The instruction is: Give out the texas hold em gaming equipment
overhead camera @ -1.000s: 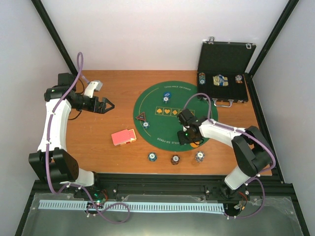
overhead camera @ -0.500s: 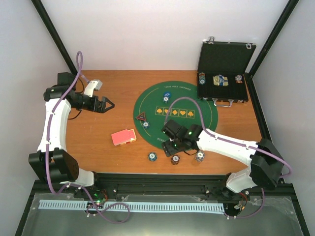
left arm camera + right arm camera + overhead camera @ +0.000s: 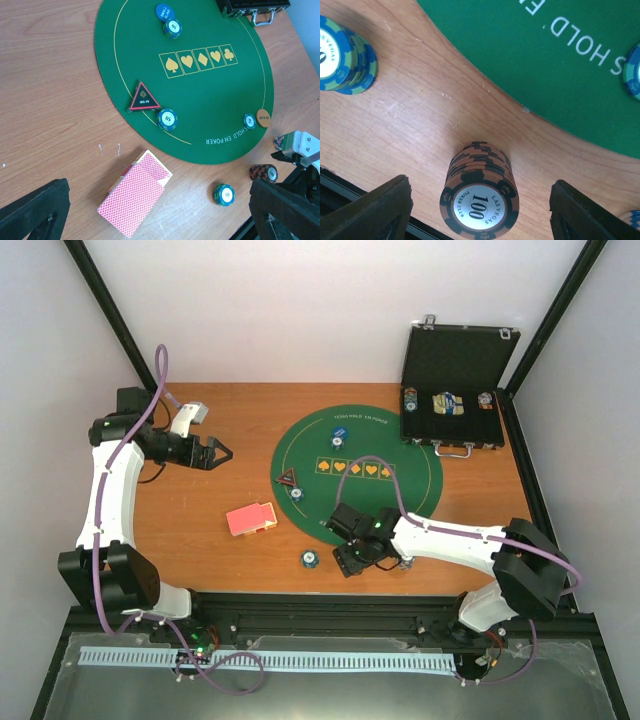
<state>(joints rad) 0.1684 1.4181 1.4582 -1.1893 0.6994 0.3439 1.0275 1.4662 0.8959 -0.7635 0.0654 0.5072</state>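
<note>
A: Which way is the brown chip stack (image 3: 479, 200) lying from the right gripper (image 3: 352, 558)?

B: Straight below it, between the jaws. In the wrist view the stack is being framed by the two fingers (image 3: 375, 210), one on each side, with bare wood showing in both gaps. Nothing is being touched and nothing is being held; the jaws are fairly open and closing.

A: And where on the bench (image 3: 200, 540) is that?

B: Close to the near edge, just off the near rim of the green mat (image 3: 360, 440). The stack is standing upright, so no long axis is being offered. A squeeze across its round side is probably what is being called for.

A: Is anything crowding it?

B: The blue-green chip stack (image 3: 342, 55) is sitting apart from it, toward the left edge of the bench and outside the fingers. How far the fingertips are sitting above the wood is hard to judge from so close; some drop is possibly needed.

A: The other arm?

B: The left gripper (image 3: 215, 453) is being held fully wide and empty, well apart toward the left edge. The right arm is plainly the nearer.
</note>
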